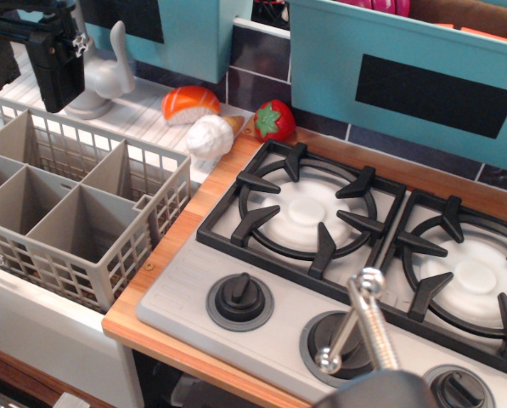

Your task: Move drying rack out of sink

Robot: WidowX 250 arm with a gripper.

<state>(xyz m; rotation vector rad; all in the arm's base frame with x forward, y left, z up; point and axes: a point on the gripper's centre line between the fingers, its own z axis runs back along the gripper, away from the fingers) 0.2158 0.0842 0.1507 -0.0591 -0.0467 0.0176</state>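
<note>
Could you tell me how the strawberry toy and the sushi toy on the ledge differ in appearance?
The strawberry is red with a green leafy top and stands upright on the wooden counter corner; the sushi is orange over white, longer and lower, lying flat on the ribbed white ledge. The strawberry is rounder and more compact. Both are glossy play food set along the back wall.

Dark tiled wall (pixel 261 85) behind teal panels (pixel 423 68); wooden counter (pixel 177 246), grey stovetop (pixel 236 263), possibly evenly lit.
</note>
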